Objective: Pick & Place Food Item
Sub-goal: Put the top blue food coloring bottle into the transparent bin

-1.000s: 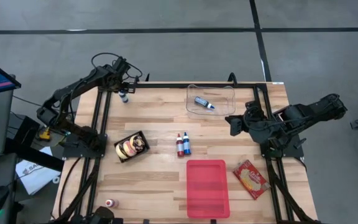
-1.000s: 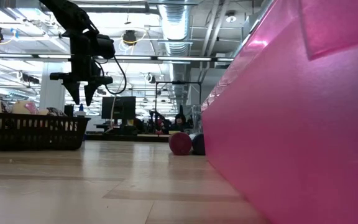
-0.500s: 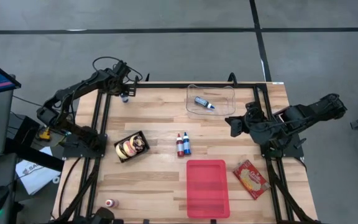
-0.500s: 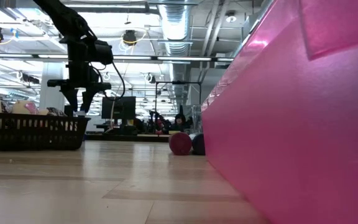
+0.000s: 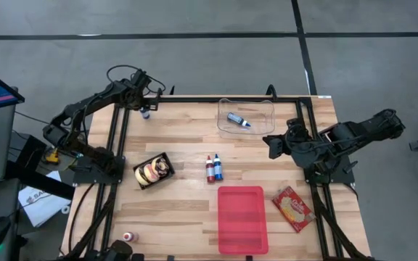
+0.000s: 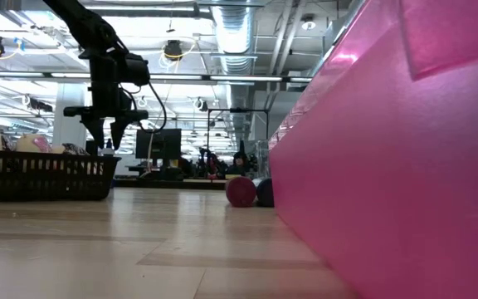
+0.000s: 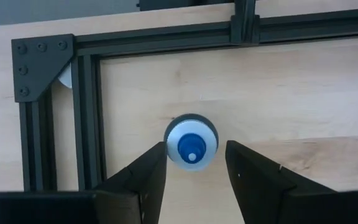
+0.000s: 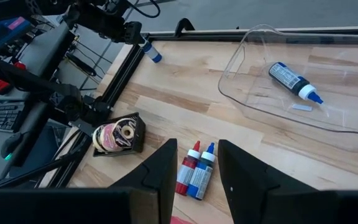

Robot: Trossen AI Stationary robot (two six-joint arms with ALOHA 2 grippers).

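Over the last second my left arm has lowered slightly at the table's far-left corner, and it now hangs over the small blue-capped bottle standing there. I read that as lining up for a pick. The right arm waits at the right edge, right gripper part open and empty. The left gripper stands part open, its fingers flanking the bottle cap without visibly touching, so it holds nothing yet.
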